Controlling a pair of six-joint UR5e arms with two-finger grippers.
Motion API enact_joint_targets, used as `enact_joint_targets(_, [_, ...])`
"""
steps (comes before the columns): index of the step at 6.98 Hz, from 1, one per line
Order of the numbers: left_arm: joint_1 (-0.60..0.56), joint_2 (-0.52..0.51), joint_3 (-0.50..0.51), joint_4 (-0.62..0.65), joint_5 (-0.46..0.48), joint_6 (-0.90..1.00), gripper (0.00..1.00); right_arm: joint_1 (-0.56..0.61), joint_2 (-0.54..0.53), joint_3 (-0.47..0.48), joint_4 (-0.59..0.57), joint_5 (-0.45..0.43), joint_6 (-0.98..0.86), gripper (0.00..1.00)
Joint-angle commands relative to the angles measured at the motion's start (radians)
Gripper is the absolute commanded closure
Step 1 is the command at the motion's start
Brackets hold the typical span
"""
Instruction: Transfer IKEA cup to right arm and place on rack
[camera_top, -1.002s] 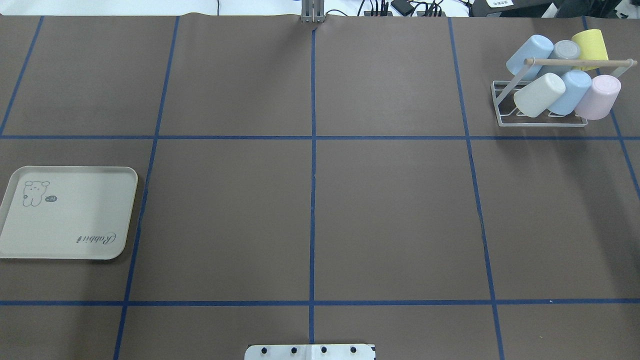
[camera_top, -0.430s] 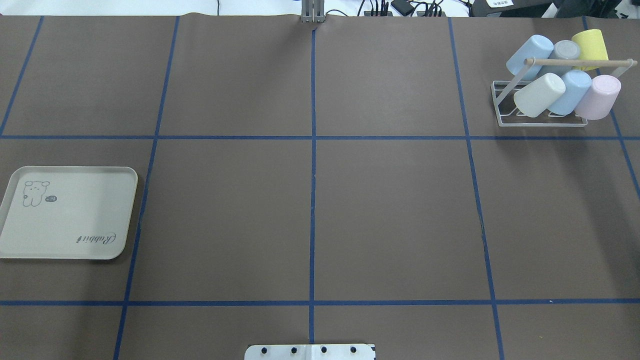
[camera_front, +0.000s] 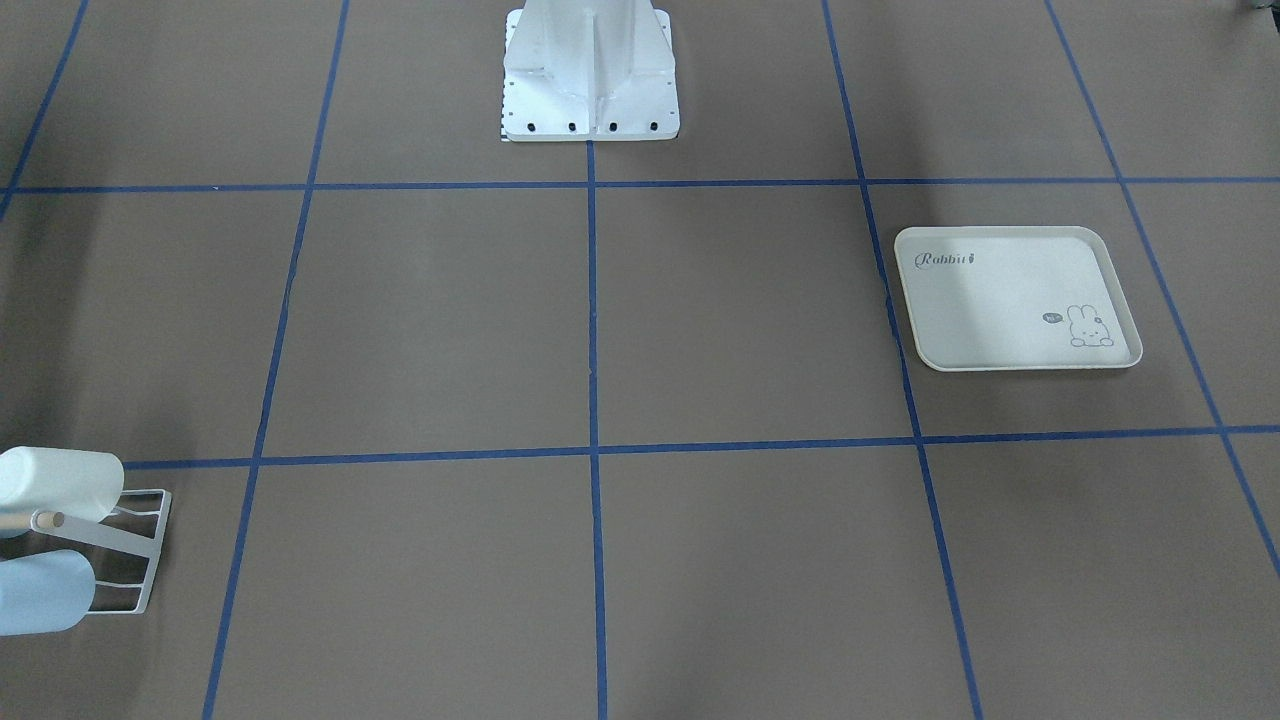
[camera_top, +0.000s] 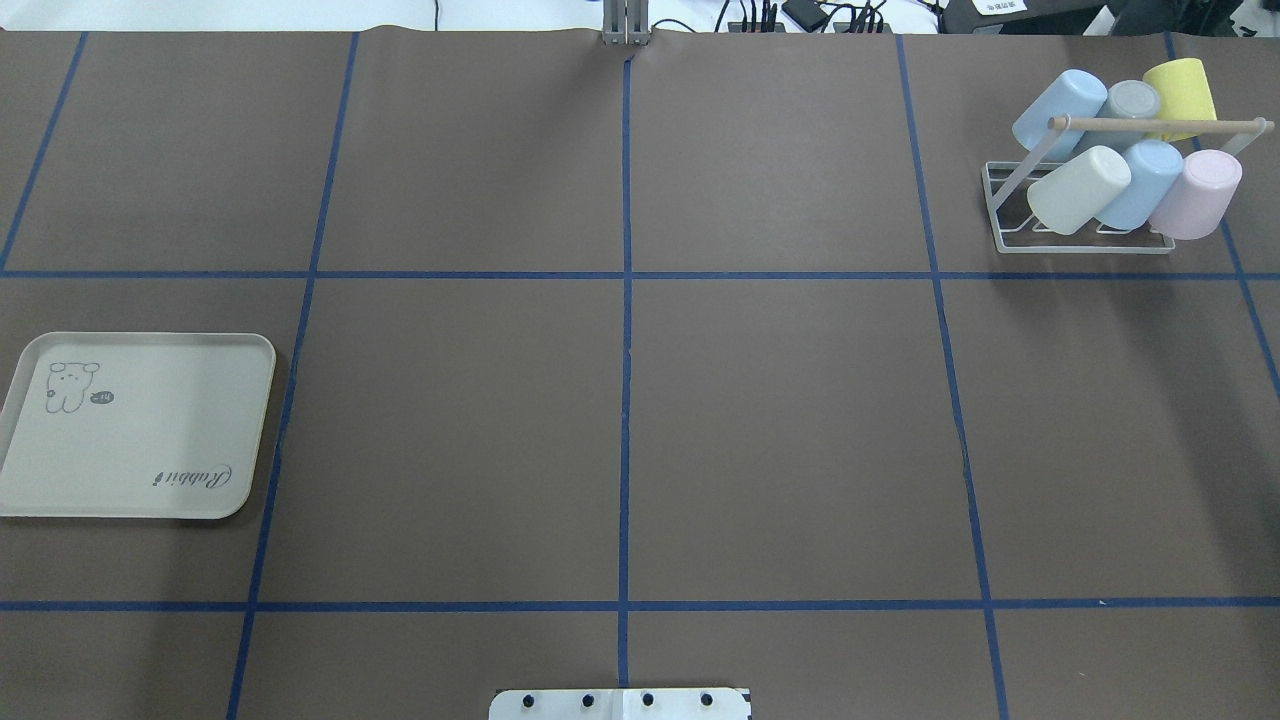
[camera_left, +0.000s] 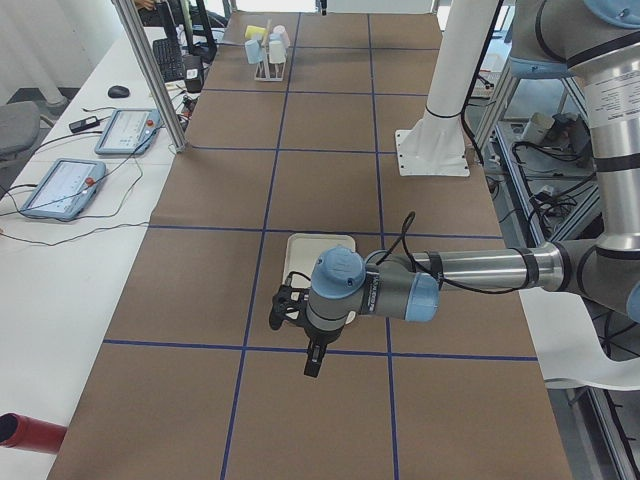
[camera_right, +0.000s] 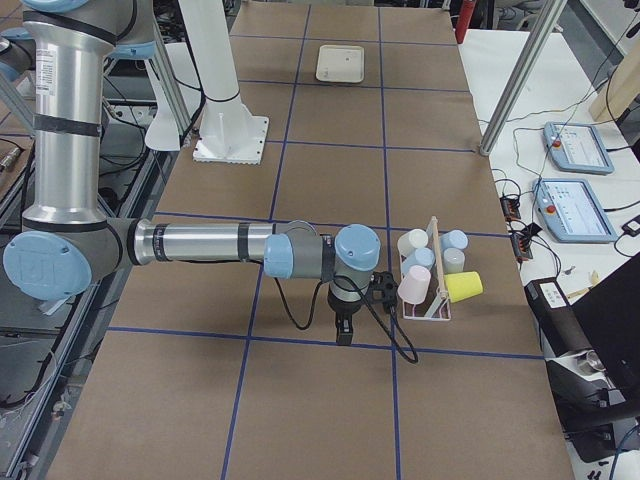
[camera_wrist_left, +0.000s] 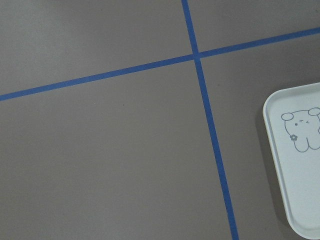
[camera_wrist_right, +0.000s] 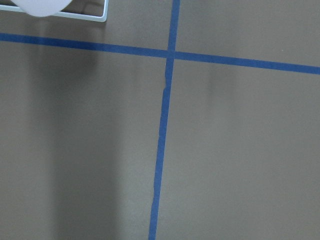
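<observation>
From the front-facing camera, the cream rectangular plastic tray (camera_front: 1000, 300) reads "Rabbit" beside a small rabbit drawing, with open brown paper-covered table (camera_front: 740, 320) around it. Overhead, the white wire rack with a wooden dowel (camera_top: 1080, 247) sits in the far right corner near the table edge, bearing six tilted pastel plastic cups (camera_top: 1140, 180). In the side views the left arm (camera_left: 470, 268) and right arm (camera_right: 200, 243) stretch level, the left gripper (camera_left: 312, 360) near the tray and the right gripper (camera_right: 343, 328) just beside the rack; how their jaws stand cannot be told.
</observation>
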Motion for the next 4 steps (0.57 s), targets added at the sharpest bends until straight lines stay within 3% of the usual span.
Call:
enact_joint_targets(1, [0.001,-0.005,0.000,-0.002,-0.002,-0.002,0.00,0.000,0.000,0.000,0.000,0.001,0.000,0.00])
enact_joint_targets(4, [0.001,-0.005,-0.001,-0.002,-0.002,-0.002,0.00,0.000,0.000,0.000,0.002,0.009,0.000,0.00])
